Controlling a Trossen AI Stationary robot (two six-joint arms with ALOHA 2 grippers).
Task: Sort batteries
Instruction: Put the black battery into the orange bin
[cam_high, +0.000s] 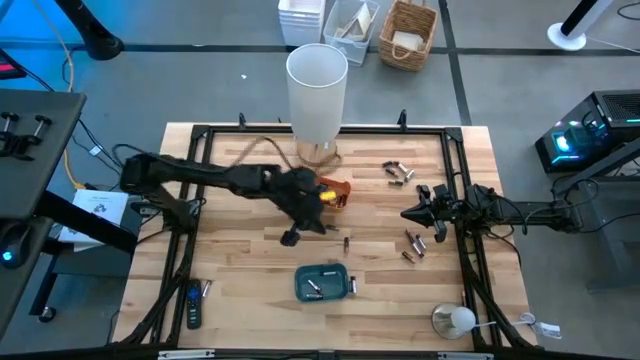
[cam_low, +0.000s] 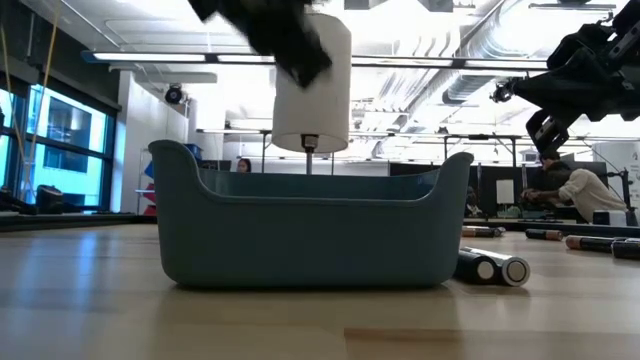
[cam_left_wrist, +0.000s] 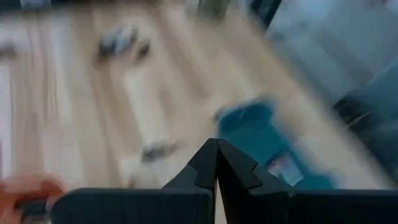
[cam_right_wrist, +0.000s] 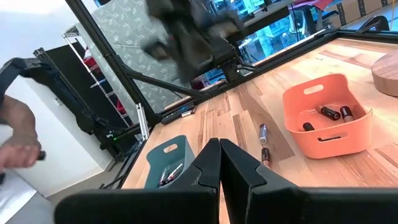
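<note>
Left claw (cam_high: 291, 237) pressed together, empty, raised over tabletop (cam_high: 240, 290) middle, between orange tray (cam_right_wrist: 323, 122) and blue tray (cam_high: 325, 283). Right claw (cam_high: 408, 214) pressed together, empty, near right edge. Batteries (cam_high: 413, 245) scattered loose on right side in two clusters; exact count unclear. Three in orange tray, at least two in blue tray, two lying between trays. One white cylinder (cam_high: 317, 90) at far edge.

Two small plastic trays sit on the wooden table: one blue-grey tray (cam_high: 325, 283) and one orange tray (cam_right_wrist: 324, 116). The orange one holds three small dark cylindrical batteries (cam_right_wrist: 330, 112). Two more loose batteries (cam_right_wrist: 263, 143) lie just beyond the right gripper (cam_right_wrist: 219, 144).
</note>
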